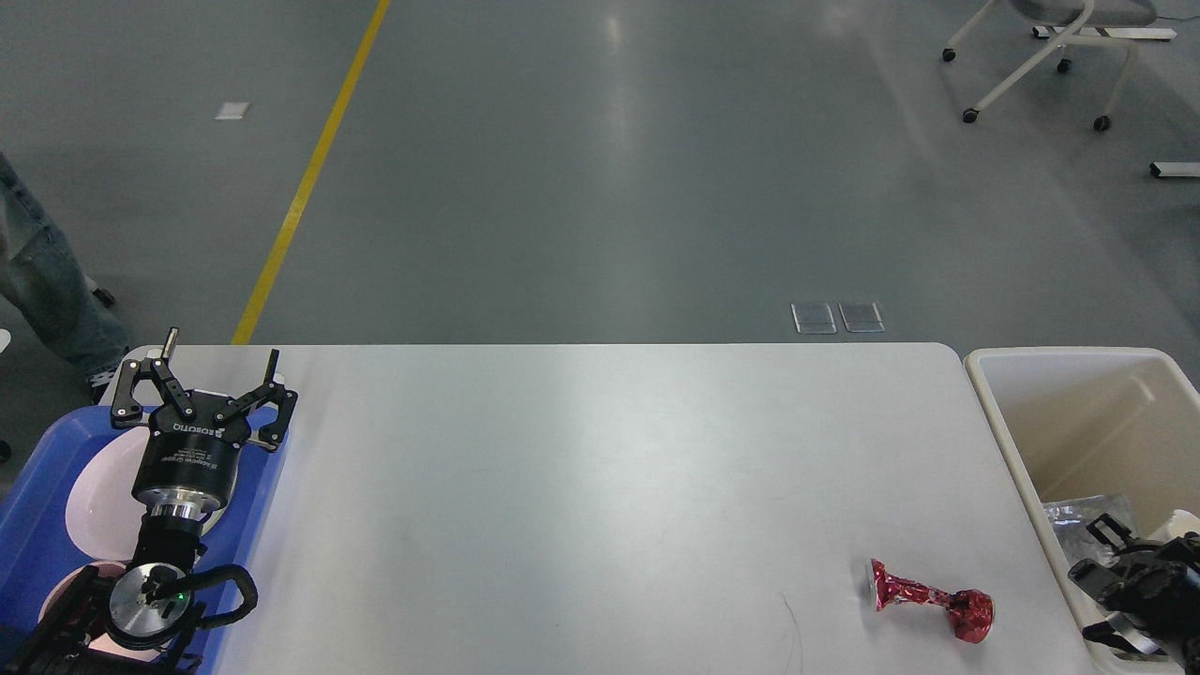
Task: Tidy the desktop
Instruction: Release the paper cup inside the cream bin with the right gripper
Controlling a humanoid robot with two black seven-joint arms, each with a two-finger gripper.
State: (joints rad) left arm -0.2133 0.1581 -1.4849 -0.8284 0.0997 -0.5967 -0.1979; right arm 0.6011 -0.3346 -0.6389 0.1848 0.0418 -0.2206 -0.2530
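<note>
Though perhaps crumpled, one red wrapper (928, 600).

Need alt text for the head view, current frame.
A white desktop holds one crumpled red wrapper near its right front. The left gripper hovers open over a blue tray; the right gripper sits low over a cream bin.

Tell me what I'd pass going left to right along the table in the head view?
Blue tray with pink plates → left tool, open, above the tray's right edge → bare white desktop → crumpled red wrapper → cream bin → right tool, dark, low in the bin.
</note>
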